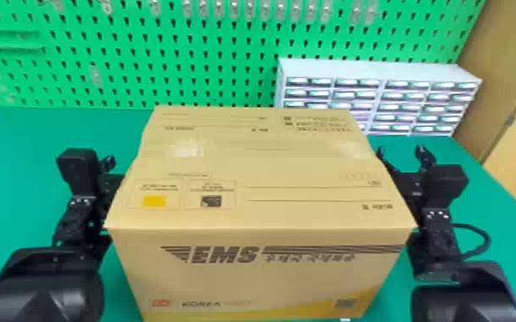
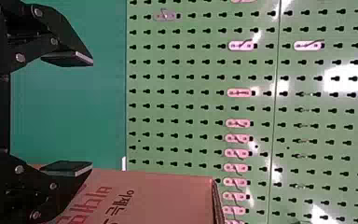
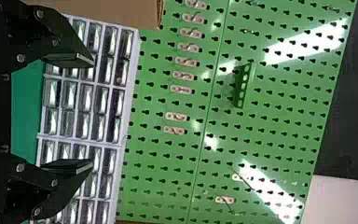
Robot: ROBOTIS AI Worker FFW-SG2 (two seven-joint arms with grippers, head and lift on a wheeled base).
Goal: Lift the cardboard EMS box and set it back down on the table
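Head view: where does the cardboard EMS box (image 1: 261, 171) lie from the grippers?

"Between them, its longer way seemingly running from 1 to the other. The left gripper (image 2: 92, 115) is by its left side, the right gripper (image 3: 93, 113) by its right; I can't call either nearer."

"Holding anything?"

"Nothing between the fingers; both pairs stand wide apart. Whether the arms press the sides, I can't tell. Lifting, I'd judge, turns on even pressure from both."

"And the desk (image 1: 13, 171)?"

"The box is well in from its right edge; base contact unclear. Drawer cabinet (image 1: 383, 100) near the back right corner, pegboard (image 1: 226, 38) behind."
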